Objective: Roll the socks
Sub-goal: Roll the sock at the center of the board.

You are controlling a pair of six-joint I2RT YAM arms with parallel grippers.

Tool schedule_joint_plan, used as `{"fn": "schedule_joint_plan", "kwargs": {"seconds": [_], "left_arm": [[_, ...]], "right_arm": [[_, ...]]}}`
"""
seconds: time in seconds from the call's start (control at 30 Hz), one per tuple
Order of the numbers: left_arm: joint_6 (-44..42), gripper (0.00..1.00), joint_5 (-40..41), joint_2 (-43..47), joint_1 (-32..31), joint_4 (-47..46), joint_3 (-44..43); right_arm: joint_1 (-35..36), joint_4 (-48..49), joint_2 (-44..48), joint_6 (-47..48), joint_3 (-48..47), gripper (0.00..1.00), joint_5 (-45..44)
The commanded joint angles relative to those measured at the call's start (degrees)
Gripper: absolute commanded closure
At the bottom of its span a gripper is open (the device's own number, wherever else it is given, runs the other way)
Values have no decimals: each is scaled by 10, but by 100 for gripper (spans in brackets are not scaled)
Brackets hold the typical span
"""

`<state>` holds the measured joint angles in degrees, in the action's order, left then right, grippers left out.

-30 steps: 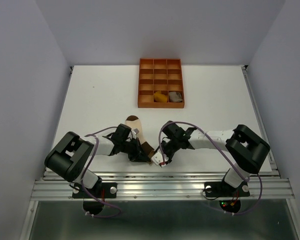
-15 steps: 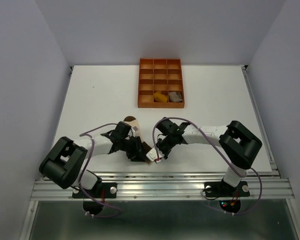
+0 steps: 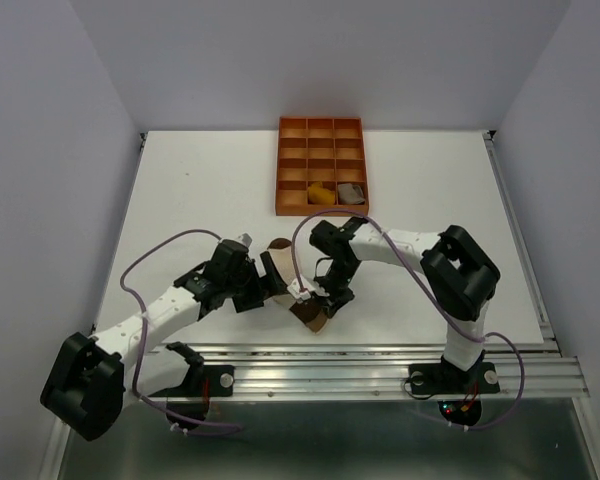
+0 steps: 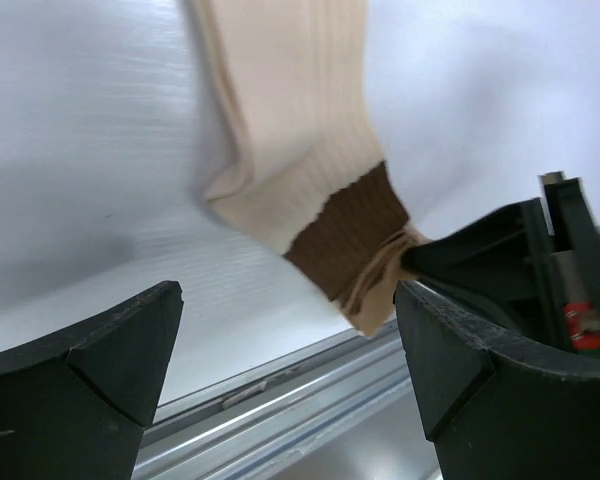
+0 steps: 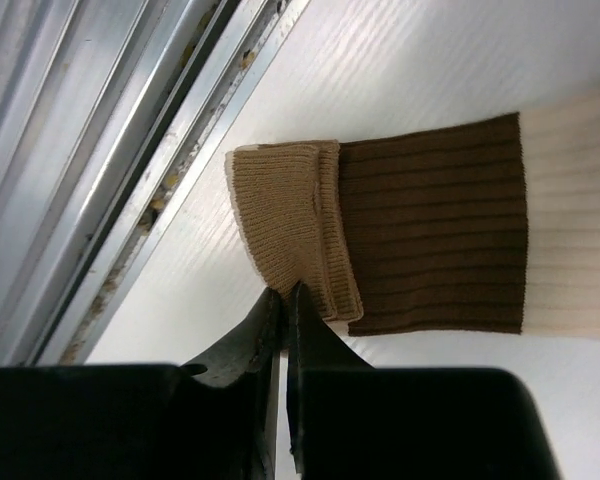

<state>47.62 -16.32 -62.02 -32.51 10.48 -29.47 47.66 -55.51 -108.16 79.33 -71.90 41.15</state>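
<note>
sock on table: brown-cream sock (image 3: 280, 268) lies flat on white table (image 3: 200, 190), near front edge, btwn the 2 arms. Toe end points twd orange tray (image 3: 280, 170), cuff end twd rail (image 3: 320, 355).
sock bands: right wrist view shows cream leg at right, dark brown ribbed band in middle, tan cuff at left. Cuff is folded back over edge of brown band.
right gripper (image 5: 285, 300): clenched, tips pressed together on lower corner of tan cuff, nipping the fabric.
left gripper (image 4: 285, 300): released, fingers (image 4: 90, 350) spread wide, holding nothing. Cuff end of sock shows in the gap, no contact visible w/ either finger.
grippers vs each other: left wrist view shows right gripper's black finger at the tan cuff, fabric puckered twd it. In top view left gripper is on sock's left and right gripper on its right at cuff end, close together.
other socks: mustard sock (image 3: 322, 195) & grey-tan sock (image 3: 352, 191) sit bundled in orange tray, nearest row, middle & right compartments, side by side.
tray pos: far centre of table, well apart from both grippers.
rail: aluminium, runs along table's front edge, just beside the cuff end.
</note>
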Motion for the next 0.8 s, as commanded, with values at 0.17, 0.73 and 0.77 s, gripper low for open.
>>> {"fn": "schedule_joint_plan", "kwargs": {"seconds": [0.17, 0.73, 0.77], "left_arm": [[50, 1, 129, 152, -7, 20, 66], [26, 8, 254, 72, -217, -24, -5], [27, 8, 254, 72, -228, -24, -15]], "right_arm": [[-56, -106, -28, -89, -68, 99, 23], [-86, -241, -148, -54, -213, 99, -79], [-86, -241, -152, -54, -214, 99, -79]]}}
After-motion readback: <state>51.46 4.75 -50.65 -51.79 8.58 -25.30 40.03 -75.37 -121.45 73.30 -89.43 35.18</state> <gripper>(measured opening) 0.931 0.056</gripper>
